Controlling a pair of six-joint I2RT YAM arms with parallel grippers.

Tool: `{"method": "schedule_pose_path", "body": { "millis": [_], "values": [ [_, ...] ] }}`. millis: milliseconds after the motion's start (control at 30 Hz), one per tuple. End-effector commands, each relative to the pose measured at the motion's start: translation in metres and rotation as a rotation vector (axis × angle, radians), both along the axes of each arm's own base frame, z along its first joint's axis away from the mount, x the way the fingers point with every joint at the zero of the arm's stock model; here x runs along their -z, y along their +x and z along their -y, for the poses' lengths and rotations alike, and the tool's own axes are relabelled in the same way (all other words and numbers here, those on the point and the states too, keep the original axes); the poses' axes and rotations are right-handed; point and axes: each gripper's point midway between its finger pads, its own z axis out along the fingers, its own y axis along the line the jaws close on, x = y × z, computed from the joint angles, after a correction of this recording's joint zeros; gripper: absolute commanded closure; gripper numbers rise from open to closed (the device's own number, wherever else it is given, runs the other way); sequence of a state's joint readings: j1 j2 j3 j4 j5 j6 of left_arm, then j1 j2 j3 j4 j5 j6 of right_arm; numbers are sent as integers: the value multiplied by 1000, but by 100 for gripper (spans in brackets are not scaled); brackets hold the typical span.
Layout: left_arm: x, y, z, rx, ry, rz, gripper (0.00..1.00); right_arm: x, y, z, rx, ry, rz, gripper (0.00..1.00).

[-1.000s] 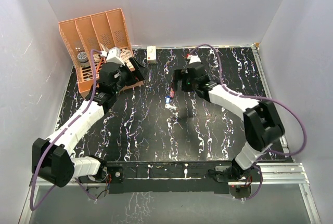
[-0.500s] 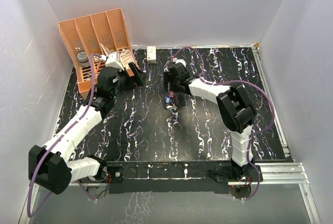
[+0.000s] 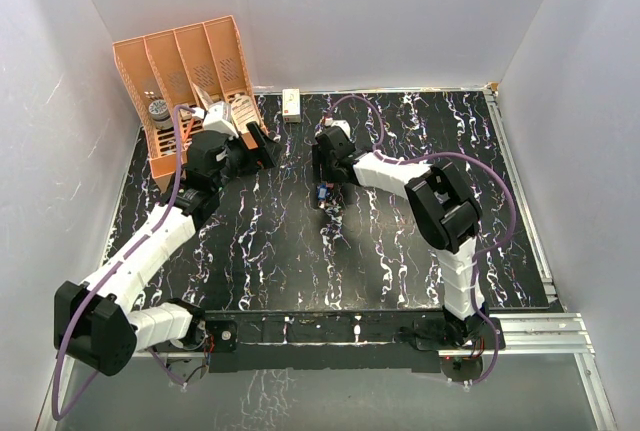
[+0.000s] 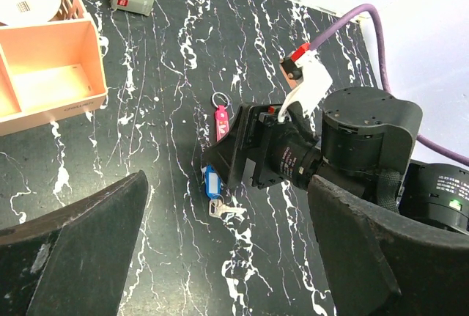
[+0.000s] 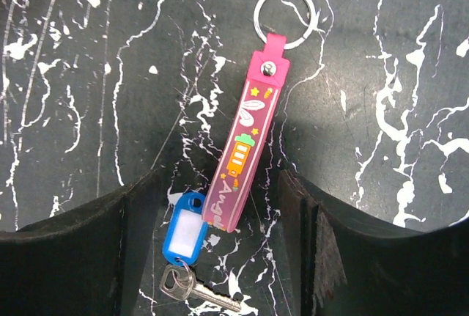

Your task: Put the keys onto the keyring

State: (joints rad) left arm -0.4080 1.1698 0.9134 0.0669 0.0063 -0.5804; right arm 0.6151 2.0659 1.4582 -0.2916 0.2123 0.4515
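The keyring (image 5: 245,147) is a pink strap with a metal ring at its far end, lying flat on the black marbled table. The keys, a blue tag (image 5: 185,235) and a silver key (image 5: 194,290) joined by a small ring, lie at the strap's near end. My right gripper (image 5: 220,250) is low over them and open, its fingers either side of the strap's end and the blue tag, touching neither. My left gripper (image 4: 227,257) hovers open and empty to the left, looking down on the keyring (image 4: 220,119), the blue tag (image 4: 212,183) and the right gripper (image 3: 325,176).
An orange file organizer (image 3: 185,81) stands at the back left, close behind my left gripper (image 3: 262,146). A small white box (image 3: 292,104) sits by the back wall. White walls enclose the table on three sides.
My right arm has swung left and come down over the keys and strap, and its jaws have narrowed. The left gripper has barely moved and stayed open.
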Motion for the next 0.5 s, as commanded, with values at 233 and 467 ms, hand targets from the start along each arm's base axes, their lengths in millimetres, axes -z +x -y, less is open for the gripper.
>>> {"method": "schedule_pose_path", "body": {
  "millis": [233,467],
  "values": [
    [-6,-5,-2,2,-5,35,11,-7,10,-2,42,4,22,48],
    [-3,-5,-1,7,-8,29,11,-4,7,0,43,-6,7,70]
  ]
}}
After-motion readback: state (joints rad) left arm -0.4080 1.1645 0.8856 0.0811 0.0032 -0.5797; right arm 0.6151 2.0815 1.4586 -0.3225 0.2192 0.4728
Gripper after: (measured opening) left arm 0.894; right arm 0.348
